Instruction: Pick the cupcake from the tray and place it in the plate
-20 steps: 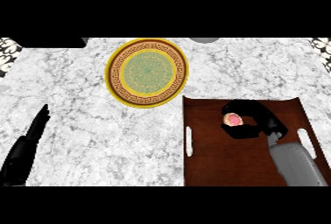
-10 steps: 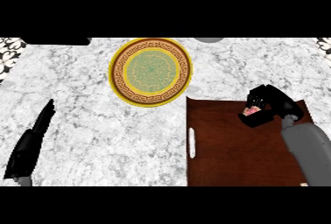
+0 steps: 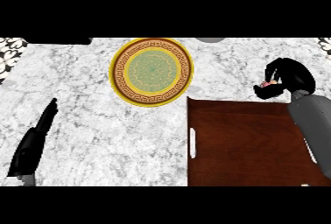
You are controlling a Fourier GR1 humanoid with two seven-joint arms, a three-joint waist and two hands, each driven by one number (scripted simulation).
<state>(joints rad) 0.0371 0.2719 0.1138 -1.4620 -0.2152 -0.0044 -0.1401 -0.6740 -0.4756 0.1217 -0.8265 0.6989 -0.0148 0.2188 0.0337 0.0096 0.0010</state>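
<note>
Gripping the pink cupcake (image 3: 265,82), the right hand (image 3: 288,78) curls over marble counter (image 3: 97,131).

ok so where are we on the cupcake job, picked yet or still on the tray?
Picked: the right hand is curled round the cupcake, only a bit of pink showing, held past the far edge of the tray, whose visible part holds a small pale thing at its near edge. In hand: the carry toward the plate, which lies to the hand's left with nothing on it. Left: move across and set it down. The left hand rests open at the left edge.
</note>
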